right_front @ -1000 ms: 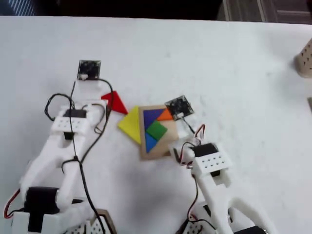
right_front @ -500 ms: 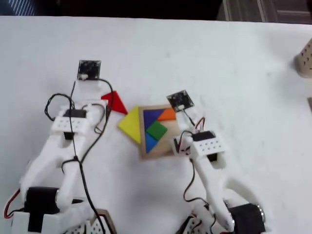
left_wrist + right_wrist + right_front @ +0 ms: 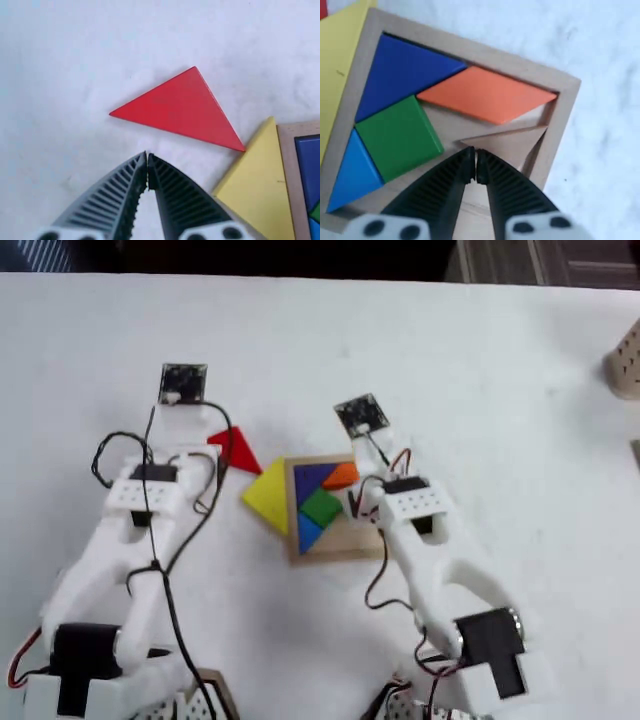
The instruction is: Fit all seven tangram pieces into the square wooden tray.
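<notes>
1. We saw the square wooden tray [image 3: 325, 553] lying flat on the white table [image 3: 450, 360], between the two arms and nearer the right one.
2. Inside it we counted four coloured pieces. A dark blue triangle [image 3: 400, 72] sat in one corner, with an orange parallelogram [image 3: 487, 95] along the rim next to it. A green square [image 3: 397, 137] touched both, and a light blue triangle [image 3: 352, 172] was tucked against the green square's far side.
3. A pale wood-coloured triangle [image 3: 507, 142] sat in the tray beside the orange parallelogram, on the side away from the rim. We could not tell whether it lay flush with the other pieces.
4. The yellow triangle [image 3: 268, 495] lay outside the tray on the table, its long edge against the tray's rim on the side facing the left arm.
5. The red triangle [image 3: 182, 110] lay flat on the table, apart from the tray. One of its corners was just beside the yellow triangle's tip, and we could not tell whether the two touched.
6. The left gripper [image 3: 148, 157] had its jaws together, tips meeting, with nothing between them. It pointed at the red triangle's long edge, near it but apart.
7. The right gripper [image 3: 474, 157] also had its jaws together and empty. It hung over the tray with its tips above a corner of the pale wood-coloured triangle, close to the green square. We could not tell whether the tips touched the wood.
8. In the high view the right arm [image 3: 430, 550] crossed over the tray's right part.
</notes>
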You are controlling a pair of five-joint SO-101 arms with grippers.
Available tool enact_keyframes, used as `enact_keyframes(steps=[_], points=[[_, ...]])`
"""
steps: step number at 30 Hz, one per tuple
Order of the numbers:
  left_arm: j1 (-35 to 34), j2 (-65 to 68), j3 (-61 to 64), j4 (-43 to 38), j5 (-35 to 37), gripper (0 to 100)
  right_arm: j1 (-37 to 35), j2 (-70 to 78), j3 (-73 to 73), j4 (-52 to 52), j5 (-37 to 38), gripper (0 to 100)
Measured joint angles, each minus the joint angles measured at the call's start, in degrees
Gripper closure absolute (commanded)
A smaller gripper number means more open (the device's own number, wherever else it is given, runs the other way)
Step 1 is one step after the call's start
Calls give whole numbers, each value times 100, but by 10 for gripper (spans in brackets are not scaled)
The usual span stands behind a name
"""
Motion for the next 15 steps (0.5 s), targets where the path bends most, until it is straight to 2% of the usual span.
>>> enact_keyframes(steps=[12, 15], points=[[0, 0, 0, 0, 0, 977, -105, 176, -316, 18, -132, 981], [0, 0, 0, 0, 0, 977, -88, -105, -316, 334, -149, 981]])
